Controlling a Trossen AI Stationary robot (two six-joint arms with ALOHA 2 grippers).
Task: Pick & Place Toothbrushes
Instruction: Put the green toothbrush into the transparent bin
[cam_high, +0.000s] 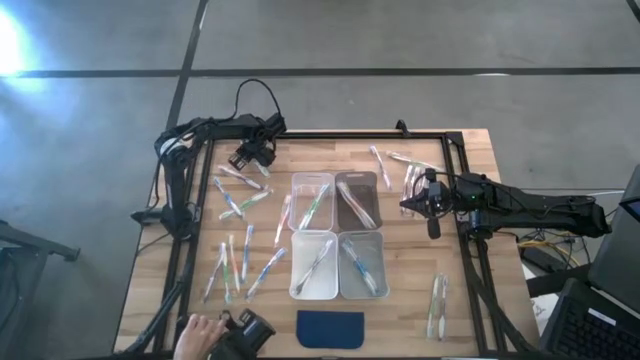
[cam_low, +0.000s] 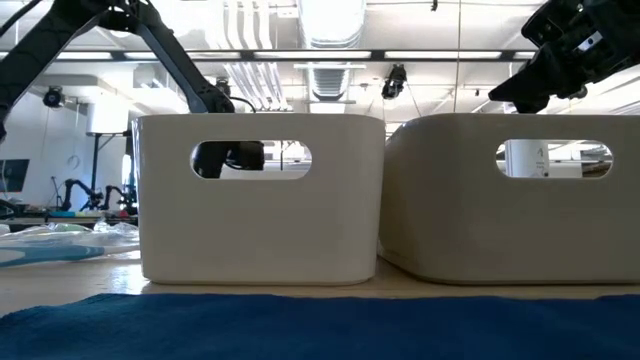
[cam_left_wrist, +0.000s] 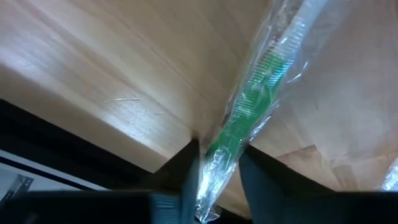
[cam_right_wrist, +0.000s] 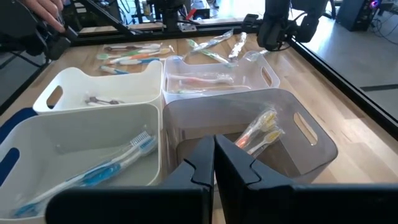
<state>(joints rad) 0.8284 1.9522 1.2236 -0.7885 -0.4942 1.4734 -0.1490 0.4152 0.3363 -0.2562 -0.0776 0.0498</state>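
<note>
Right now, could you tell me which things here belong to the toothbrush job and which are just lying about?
Job:
green toothbrush at the left hand
loose toothbrushes on the table
four bins, some toothbrushes already inside

Lying about:
blue pad
cables off the right edge
person's hand at the near edge

We list two arms, both mostly black, built of slim tubes joined by blocky housings. The left arm (cam_high: 190, 150) trails a single black cable looping above its wrist. The right arm (cam_high: 520, 205) shows a small green light on its wrist block. Each ends in two flat, matte black fingers (cam_right_wrist: 239, 165) with tapered tips.
</note>
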